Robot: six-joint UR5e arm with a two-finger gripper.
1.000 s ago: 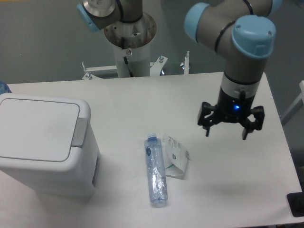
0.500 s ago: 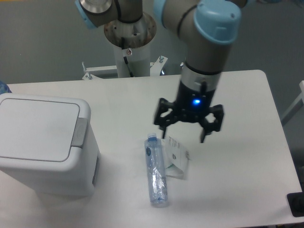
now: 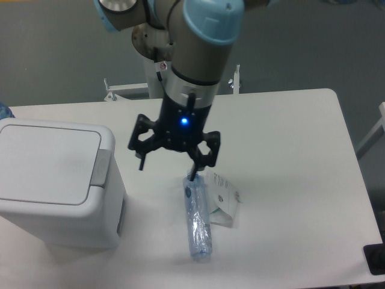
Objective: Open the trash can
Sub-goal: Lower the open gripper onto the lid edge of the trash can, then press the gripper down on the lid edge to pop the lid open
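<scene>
The trash can [image 3: 57, 180] is a boxy white bin at the table's left, its flat lid down and a grey push-strip [image 3: 101, 167] along the lid's right edge. My gripper [image 3: 168, 165] hangs above the table just right of the bin, fingers spread wide and open, nothing between them. Its left fingertip [image 3: 141, 162] is a short way right of the grey strip and not touching it.
A clear plastic bottle [image 3: 197, 217] lies on the table below the gripper, and a crumpled white wrapper [image 3: 221, 197] lies beside it on the right. The arm's base column [image 3: 163, 66] stands at the table's back edge.
The arm has swept left across the table, from the right side to just beside the bin. The gripper stayed open. Bin, bottle and wrapper have not moved.
</scene>
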